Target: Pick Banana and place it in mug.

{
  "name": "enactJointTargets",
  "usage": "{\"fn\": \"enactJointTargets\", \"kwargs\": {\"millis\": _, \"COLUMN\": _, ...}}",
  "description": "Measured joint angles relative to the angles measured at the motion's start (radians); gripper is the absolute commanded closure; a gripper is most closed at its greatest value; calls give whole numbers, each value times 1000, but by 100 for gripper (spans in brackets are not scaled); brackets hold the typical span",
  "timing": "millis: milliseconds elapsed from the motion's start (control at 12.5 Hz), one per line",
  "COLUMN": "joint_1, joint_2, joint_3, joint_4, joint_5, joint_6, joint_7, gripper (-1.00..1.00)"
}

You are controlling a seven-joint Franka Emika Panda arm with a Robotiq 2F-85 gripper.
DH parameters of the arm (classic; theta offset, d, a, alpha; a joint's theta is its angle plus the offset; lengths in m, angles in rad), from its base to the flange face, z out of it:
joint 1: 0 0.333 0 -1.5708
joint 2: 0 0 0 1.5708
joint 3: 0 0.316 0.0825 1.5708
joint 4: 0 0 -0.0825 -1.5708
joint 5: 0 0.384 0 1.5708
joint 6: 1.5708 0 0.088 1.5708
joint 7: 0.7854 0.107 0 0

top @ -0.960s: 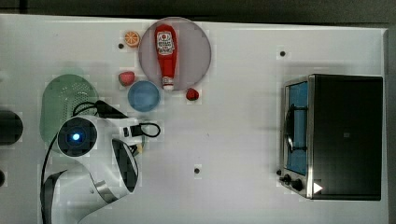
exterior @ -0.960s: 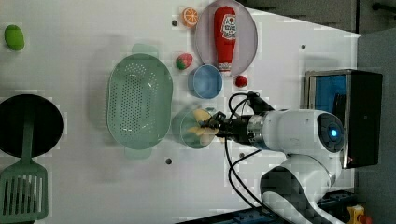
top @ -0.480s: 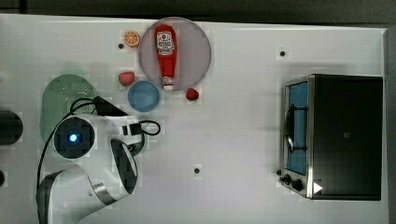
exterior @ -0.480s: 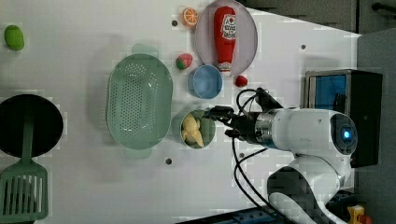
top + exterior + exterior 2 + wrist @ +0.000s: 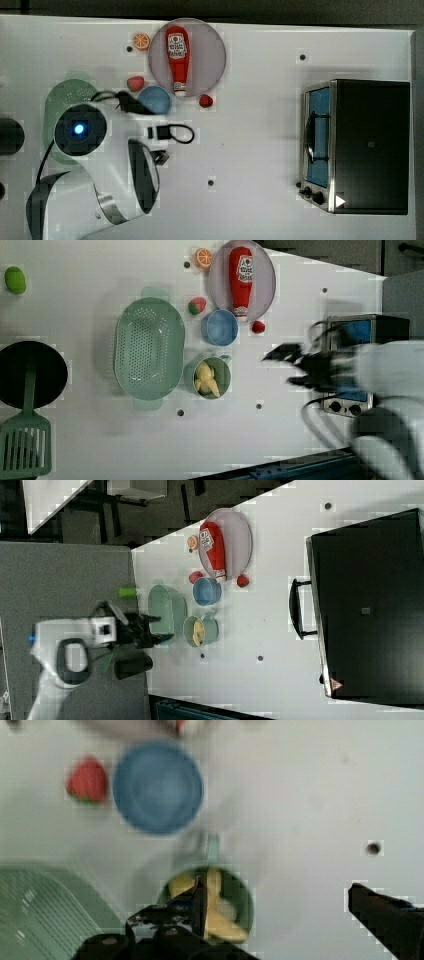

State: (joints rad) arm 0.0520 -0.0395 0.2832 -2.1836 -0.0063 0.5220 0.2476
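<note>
The pale-yellow banana (image 5: 207, 380) lies inside the teal-green mug (image 5: 227, 371), which stands upright beside the colander and the blue bowl. My gripper (image 5: 290, 368) hangs blurred to the left view's right of the mug, apart from it, with nothing in it. In the wrist view the gripper (image 5: 275, 920) is open, its fingers spread wide above the mug (image 5: 247, 897) with the banana (image 5: 216, 916) in it. In the right view the mug (image 5: 211, 630) and banana (image 5: 198, 631) sit beside the gripper (image 5: 157, 628).
A pale-green colander (image 5: 149, 347) lies to the left view's left of the mug, a blue bowl (image 5: 221, 327) and a strawberry (image 5: 197, 305) past it. A ketchup bottle (image 5: 241, 279) lies on a plate. A toaster oven (image 5: 357, 145) stands at the top view's right.
My gripper has opened and let the banana go into the mug. The arm has pulled away toward the left view's right, well off the mug.
</note>
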Motion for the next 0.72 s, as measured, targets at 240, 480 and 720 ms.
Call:
{"fn": "enactJointTargets", "kwargs": {"millis": 240, "joint_1": -13, "joint_2": -168, "joint_3": -189, "joint_4": 129, "joint_5": -2, "joint_6": -176, "joint_7": -4, "gripper": -100}}
{"fn": "enactJointTargets", "kwargs": {"millis": 480, "joint_1": -35, "joint_2": -251, "joint_3": -320, "joint_4": 197, "joint_5": 5, "joint_6": -344, "joint_7": -13, "gripper": -100}}
{"fn": "enactJointTargets", "kwargs": {"millis": 720, "joint_1": -61, "joint_2": -279, "joint_3": -385, "joint_4": 229, "joint_5": 14, "joint_6": -415, "joint_7": -13, "gripper": -100}}
